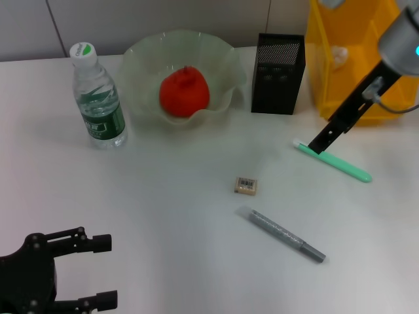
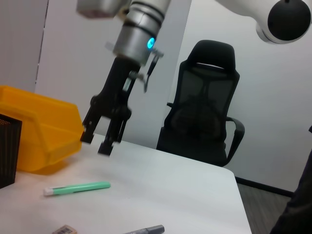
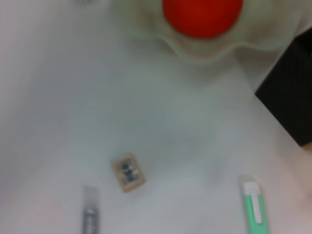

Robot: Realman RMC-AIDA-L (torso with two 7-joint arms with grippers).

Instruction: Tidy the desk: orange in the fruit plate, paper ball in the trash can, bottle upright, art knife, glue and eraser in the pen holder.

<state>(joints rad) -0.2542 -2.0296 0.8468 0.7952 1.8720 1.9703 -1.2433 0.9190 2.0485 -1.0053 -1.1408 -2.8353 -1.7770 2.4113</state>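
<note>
My right gripper [image 1: 320,145] is open and empty, held well above and apart from a mint-green stick [image 1: 335,163] lying on the table. In the left wrist view the right gripper [image 2: 96,141] hovers beyond the green stick [image 2: 78,188], apart from it. A grey pen-shaped tool [image 1: 287,235] and the eraser [image 1: 245,185] lie mid-table. The orange [image 1: 184,91] sits in the fruit plate [image 1: 226,59]. The bottle [image 1: 98,98] stands upright. The paper ball [image 1: 338,55] lies in the trash can [image 1: 327,78]. The pen holder [image 1: 278,73] stands beside it. My left gripper [image 1: 105,272] is open, parked near the front left.
The right wrist view looks down on the eraser [image 3: 128,171], the grey tool [image 3: 89,214], the green stick [image 3: 254,207], the orange [image 3: 202,14] and a pen holder [image 3: 287,97] corner. A black office chair [image 2: 204,117] stands beyond the table's edge.
</note>
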